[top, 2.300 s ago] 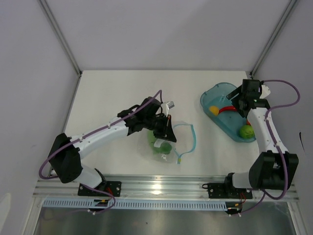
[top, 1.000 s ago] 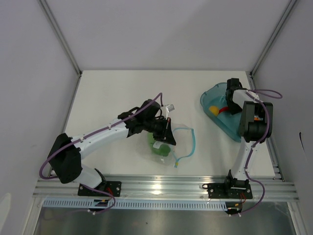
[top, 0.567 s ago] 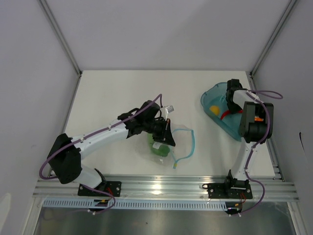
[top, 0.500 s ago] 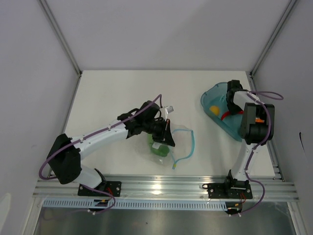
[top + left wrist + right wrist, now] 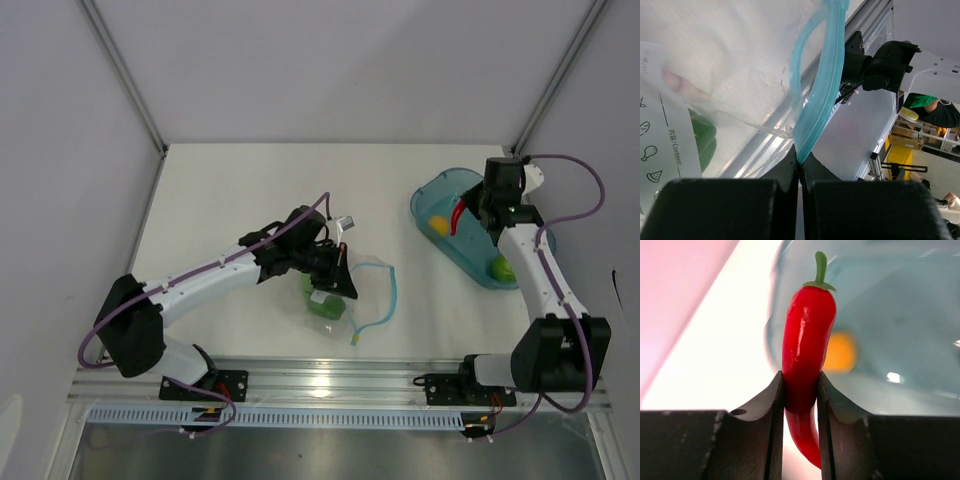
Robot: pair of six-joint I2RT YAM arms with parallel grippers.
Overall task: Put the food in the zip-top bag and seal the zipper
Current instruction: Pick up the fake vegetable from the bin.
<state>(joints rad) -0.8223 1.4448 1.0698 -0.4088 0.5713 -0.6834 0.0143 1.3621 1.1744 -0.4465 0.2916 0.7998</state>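
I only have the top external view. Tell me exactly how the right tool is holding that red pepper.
Observer: In the right wrist view, the right tool is shut on the glossy red plastic chilli pepper below its middle. The green stem points away from the tool and the tapered tip hangs back between the jaws.
Operator: Now check the left tool's grip on the bag.
Observer: In the left wrist view, the left tool is pinched shut on the light blue zipper strip of the crinkly clear plastic bag. It holds only the strip's edge.
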